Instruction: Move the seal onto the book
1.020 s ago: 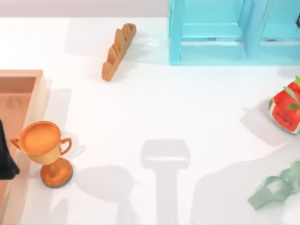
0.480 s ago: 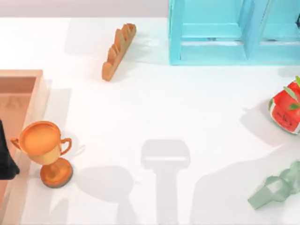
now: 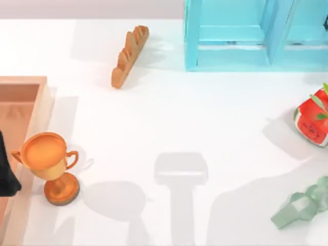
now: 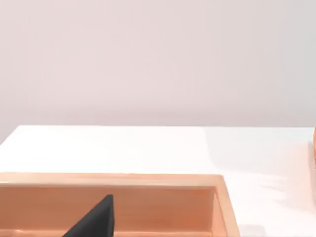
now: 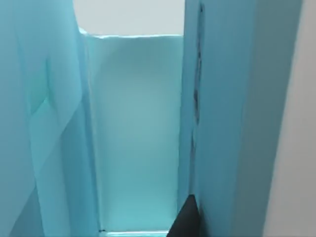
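Left gripper (image 3: 6, 177) over wooden tray (image 3: 31, 87); jaws' gap unseen

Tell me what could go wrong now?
1. The right gripper sits very close to the cabinet wall. A careless move could bump or scrape it.
2. The left gripper hangs over the tray, right beside the trophy. The trophy stands upright on a narrow stem, so a sideways swing might tip it over.
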`<state>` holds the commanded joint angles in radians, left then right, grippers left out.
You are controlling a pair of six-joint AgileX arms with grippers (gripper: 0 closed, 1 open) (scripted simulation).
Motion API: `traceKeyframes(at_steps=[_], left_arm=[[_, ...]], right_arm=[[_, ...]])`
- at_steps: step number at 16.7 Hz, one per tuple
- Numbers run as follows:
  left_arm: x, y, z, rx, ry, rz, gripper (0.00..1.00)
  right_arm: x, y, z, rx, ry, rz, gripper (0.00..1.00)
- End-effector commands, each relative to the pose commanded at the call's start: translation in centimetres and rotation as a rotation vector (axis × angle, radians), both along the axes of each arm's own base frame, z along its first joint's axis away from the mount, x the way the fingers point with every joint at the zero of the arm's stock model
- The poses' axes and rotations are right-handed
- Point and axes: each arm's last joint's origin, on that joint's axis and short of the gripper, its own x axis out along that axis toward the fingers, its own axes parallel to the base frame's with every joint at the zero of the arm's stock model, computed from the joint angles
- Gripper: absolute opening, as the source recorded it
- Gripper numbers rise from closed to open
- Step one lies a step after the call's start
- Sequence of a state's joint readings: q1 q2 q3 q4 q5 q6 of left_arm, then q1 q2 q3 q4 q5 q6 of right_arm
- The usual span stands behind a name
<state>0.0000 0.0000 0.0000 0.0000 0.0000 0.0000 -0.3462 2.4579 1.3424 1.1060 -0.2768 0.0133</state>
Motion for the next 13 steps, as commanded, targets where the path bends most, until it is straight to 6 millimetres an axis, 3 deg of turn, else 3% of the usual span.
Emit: traceKeyframes(at_steps=[4,6,10,13], left_arm=[[0.0,0.0,0.0,0.000,0.000,0.000,1.00],[0.0,0.0,0.0,0.000,0.000,0.000,1.00],[0.0,0.0,0.0,0.000,0.000,0.000,1.00],[0.0,0.0,0.0,0.000,0.000,0.000,1.00]], right_arm=[[-2.5,-1.1,2.8,0.023,0.059,0.005,0.00],[-4.4,-1.6,6.3,0.020,0.050,0.003,0.00],[-10.0,-1.2,16.0,-0.029,-0.056,-0.004,0.00],[-14.8,-0.3,19.9,-0.045,-0.085,-0.003,0.00]])
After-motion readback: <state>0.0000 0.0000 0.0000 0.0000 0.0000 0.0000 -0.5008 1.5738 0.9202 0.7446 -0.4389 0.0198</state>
